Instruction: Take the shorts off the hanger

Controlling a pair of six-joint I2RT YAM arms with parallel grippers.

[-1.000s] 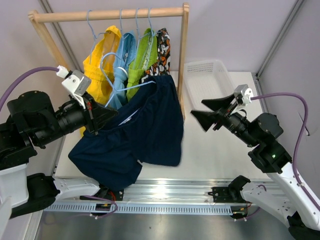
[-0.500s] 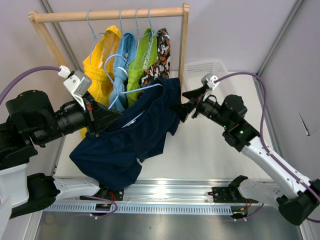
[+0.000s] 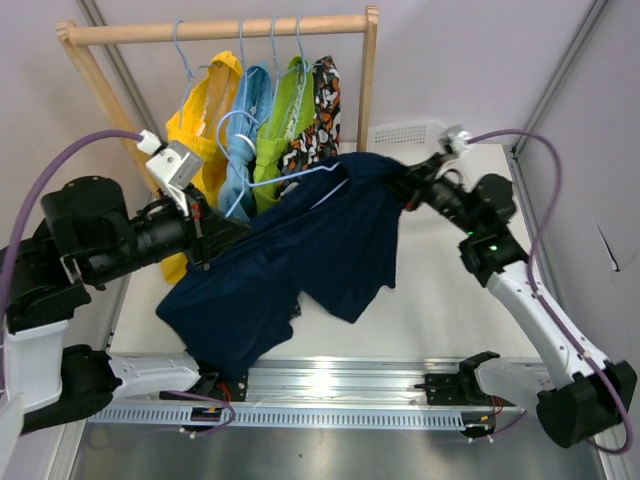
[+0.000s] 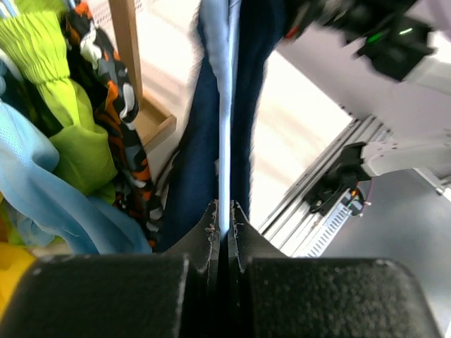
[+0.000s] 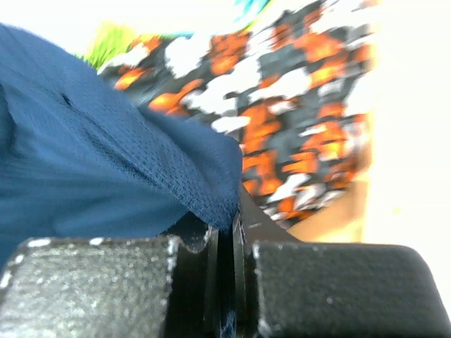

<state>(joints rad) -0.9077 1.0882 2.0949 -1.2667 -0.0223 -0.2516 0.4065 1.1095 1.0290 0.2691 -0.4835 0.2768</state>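
Navy shorts (image 3: 310, 250) draped over the blue hanger (image 3: 295, 176), in front of the rack (image 3: 215, 28). Clamped on the hanger's wire, left gripper (image 4: 225, 211); pinched on the shorts' edge, right gripper (image 5: 225, 229). Risks snagging on the hanger's arm under a sideways pull, tearing the wire loose.

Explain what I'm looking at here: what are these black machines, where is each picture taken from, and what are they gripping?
Two robot arms are bolted at the near edge of a table. The wide picture looks down from above and behind them; the other two come from cameras on their wrists. The left gripper is shut on a light blue hanger carrying the navy shorts. The right gripper pinches those shorts' edge. Four more pairs hang on the wooden rack, beside a white basket.
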